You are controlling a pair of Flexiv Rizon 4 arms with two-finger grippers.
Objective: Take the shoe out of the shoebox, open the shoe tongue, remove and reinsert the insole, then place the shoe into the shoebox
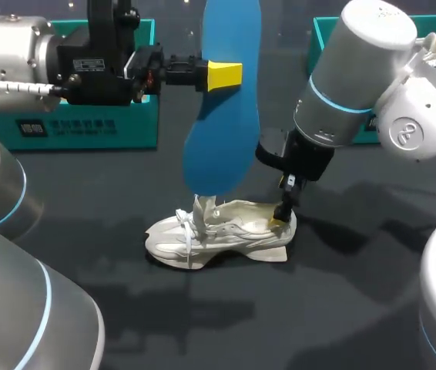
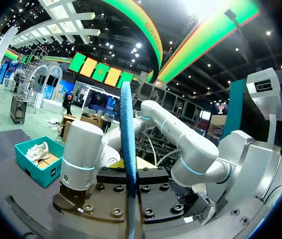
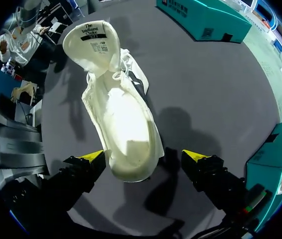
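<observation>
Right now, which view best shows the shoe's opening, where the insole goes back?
The right wrist view: it looks straight down into the shoe, tongue raised, between the right hand and its open fingers. The head view shows it side-on, interior hidden. The left wrist view lacks this shoe, showing the insole edge-on.

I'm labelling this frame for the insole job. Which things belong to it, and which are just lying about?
Job in hand: shoe; insole, held up by the left gripper; right gripper, open around the shoe; probably the left box.
Lying about: right box, with a second shoe in it.
</observation>
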